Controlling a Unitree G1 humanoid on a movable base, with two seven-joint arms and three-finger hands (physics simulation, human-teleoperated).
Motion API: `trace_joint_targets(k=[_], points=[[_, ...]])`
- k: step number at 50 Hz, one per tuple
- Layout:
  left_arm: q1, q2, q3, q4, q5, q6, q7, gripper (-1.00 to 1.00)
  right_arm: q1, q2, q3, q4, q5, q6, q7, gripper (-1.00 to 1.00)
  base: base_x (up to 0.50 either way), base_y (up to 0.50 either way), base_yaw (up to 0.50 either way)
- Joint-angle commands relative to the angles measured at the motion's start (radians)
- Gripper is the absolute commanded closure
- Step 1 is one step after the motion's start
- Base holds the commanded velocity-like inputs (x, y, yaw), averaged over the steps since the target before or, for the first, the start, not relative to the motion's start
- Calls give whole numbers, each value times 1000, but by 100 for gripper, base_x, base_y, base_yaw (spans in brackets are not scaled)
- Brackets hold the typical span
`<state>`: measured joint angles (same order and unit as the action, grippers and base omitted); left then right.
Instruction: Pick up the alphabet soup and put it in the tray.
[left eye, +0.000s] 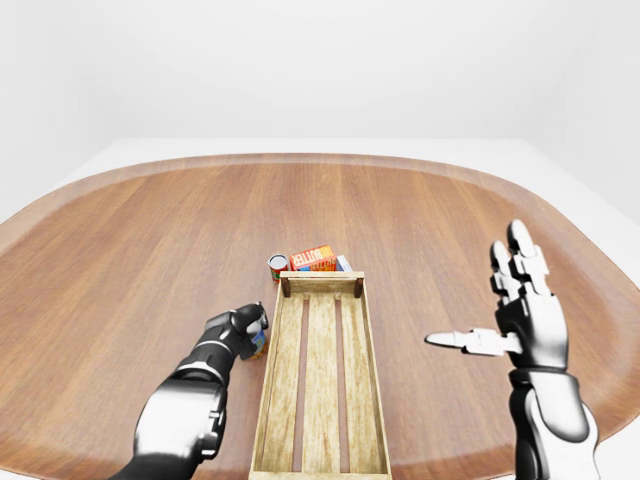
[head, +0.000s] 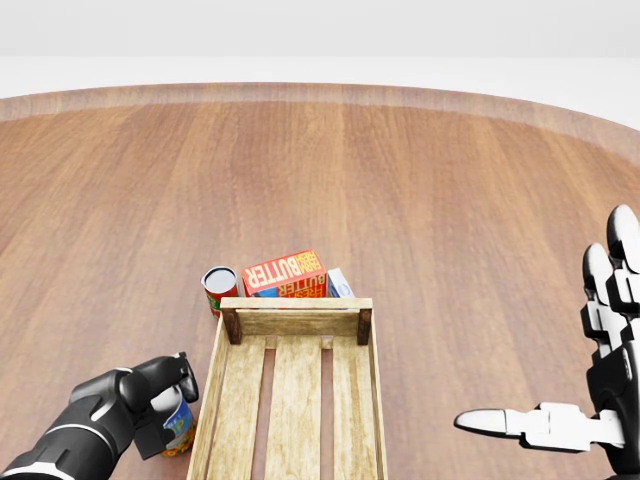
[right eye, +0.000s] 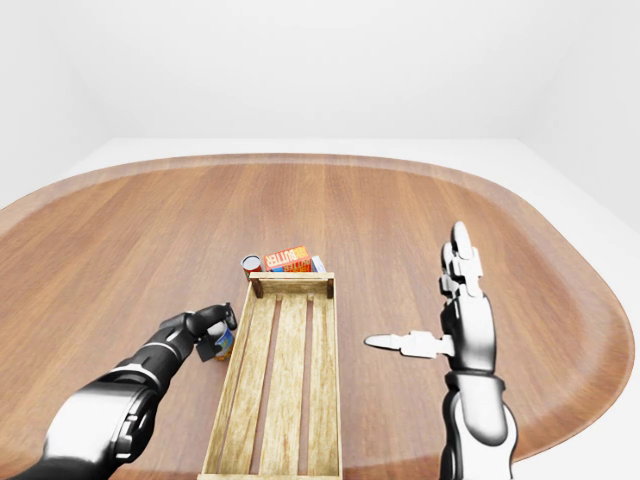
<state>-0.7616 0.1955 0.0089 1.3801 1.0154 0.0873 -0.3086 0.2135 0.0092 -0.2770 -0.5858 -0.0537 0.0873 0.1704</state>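
Table: brown wooden table (left eye: 150, 230) with a rounded outline, carrying every object in the scene.
Tray: slatted wooden tray (head: 370, 390), long axis running from near to far, at the centre of the head view; only bare slats show inside it.
Alphabet soup: blue-labelled can (head: 179, 421) just left of the tray's left wall, near the middle of its length, outside the tray; whether it rests on the table or is raised off it cannot be told.
Left hand: dark left hand (head: 155, 398) wrapped over the alphabet soup from the left and from above.
Left fingers: curled round the can, the fingertips (head: 186, 366) reaching over its far upper side; the label shows only on the side facing the tray.
Right hand: white and black right hand (left eye: 525, 315) held above the table, well right of the tray, touching nothing.
Right fingers: spread, pointing up, with the thumb (head: 500, 421) pointing left toward the tray.
Red can: small red can (head: 219, 288) upright just beyond the tray's far left corner.
Butter box: orange butter box (head: 285, 272) lying against the tray's far end wall, right of the red can.
Pale box: pale box (head: 339, 283) partly hidden beside the butter box, on its right.
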Motion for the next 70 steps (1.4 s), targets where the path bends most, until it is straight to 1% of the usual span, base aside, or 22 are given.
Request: trace_joint_targets(k=[1,8,15,18,20,25,27,31,35,37,39,42,44,47,49,51,55,58,60,62,66,70], points=[[10,7,1,5,-40,0,-18,100,7,5,-7,-11,3,0,6,-98,0,0,0],[-6,55,21,-2,-89,0,-3,100,9,8,-4,-4,9,0,8,-98,0,0,0],[-12,83,15,-5,-110,0,12,100,-9,0,4,-1,6,0,3,-98,0,0,0],[-22,94,9,-6,-106,0,42,100,-7,-1,6,5,6,0,2,-98,0,0,0],[-17,96,10,-5,-105,0,84,100,-6,-1,6,6,7,0,2,-98,0,0,0],[-38,112,15,-9,-116,0,69,100,-7,-3,3,4,8,0,4,-98,0,0,0],[-35,111,24,-9,-131,0,80,100,-7,-2,4,9,9,0,3,-98,0,0,0],[-68,134,22,-20,-149,0,69,100,-7,-2,10,14,8,0,2,-98,0,0,0],[-120,167,25,-41,-182,0,10,100,-5,-1,10,-1,11,0,2,-99,0,0,0],[-130,179,20,-51,-191,-10,-7,100,-6,-2,12,1,9,0,3,-98,0,0,0],[-140,201,23,-69,-205,-38,-1,100,-8,-3,12,3,9,0,2,-98,0,0,0],[-166,232,33,-103,-243,-60,-51,100,-6,-2,14,0,8,0,2,-98,0,0,0],[-179,253,37,-139,-262,-66,-87,100,-3,-2,11,-13,9,0,4,-98,0,0,0],[-179,265,29,-179,-265,-64,-109,100,-3,-1,9,-15,8,0,4,-98,0,0,0],[-179,266,20,-195,-251,-55,-107,100,-3,1,11,-9,7,0,3,-98,0,0,0],[-180,267,17,-213,-240,-58,-116,100,-2,2,15,-5,6,0,3,-98,0,0,0],[-193,281,27,-360,-224,-33,-206,100,-2,0,14,-15,7,0,4,-98,0,0,0],[-184,278,41,-480,-222,-9,-301,100,-6,0,16,-16,4,0,3,-98,0,0,0],[-173,267,44,-546,-214,0,-353,100,-9,-1,19,-16,3,0,1,-98,0,0,0],[-155,253,40,-613,-197,0,-389,100,-11,-1,21,-17,3,0,0,-98,0,0,0],[-108,226,47,-729,-180,0,-390,100,-12,-1,30,-9,0,0,-4,-98,0,0,0],[-102,197,50,-812,-165,0,-390,100,-15,-5,27,-11,1,0,-6,-98,0,0,0]])
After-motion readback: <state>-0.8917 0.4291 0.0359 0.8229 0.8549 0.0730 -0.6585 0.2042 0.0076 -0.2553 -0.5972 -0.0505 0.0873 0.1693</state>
